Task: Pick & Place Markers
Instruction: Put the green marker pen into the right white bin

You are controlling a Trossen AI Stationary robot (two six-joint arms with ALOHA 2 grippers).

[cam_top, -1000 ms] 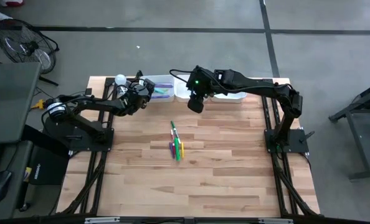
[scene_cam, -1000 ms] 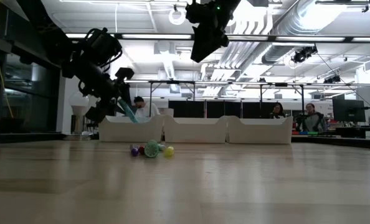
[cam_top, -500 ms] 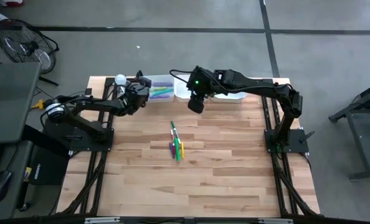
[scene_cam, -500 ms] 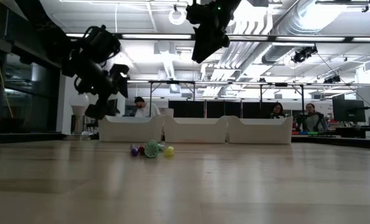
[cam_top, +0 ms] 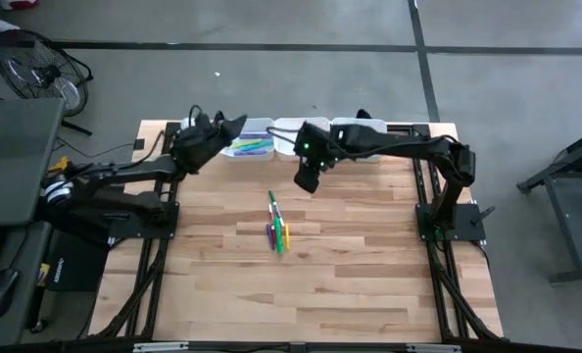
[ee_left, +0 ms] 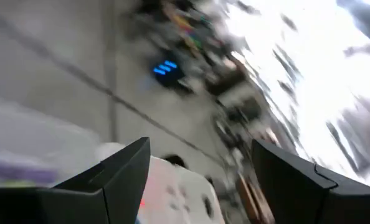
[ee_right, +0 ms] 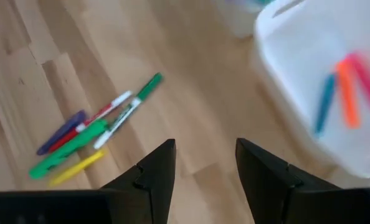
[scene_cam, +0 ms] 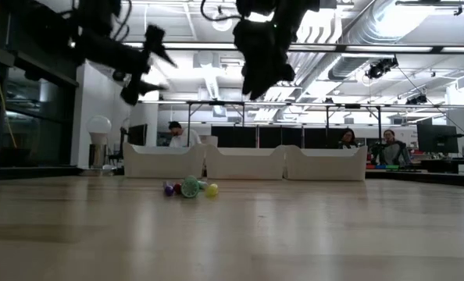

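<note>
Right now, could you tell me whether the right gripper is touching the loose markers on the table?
Apart: in the right wrist view the right gripper is open and empty, with bare wood between it and the markers.

The wooden table (cam_top: 350, 284) carries loose markers (cam_top: 277, 227) and white trays (cam_top: 271, 126).

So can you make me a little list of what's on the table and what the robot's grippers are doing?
Loose markers: small pile on the wood, mid-table
Trays: white trays along the far edge
Left tray: holds markers
Left gripper: open, empty, raised beside the left tray
Right gripper: open, empty, above the table between trays and pile
Background: people at desks behind the table
</note>
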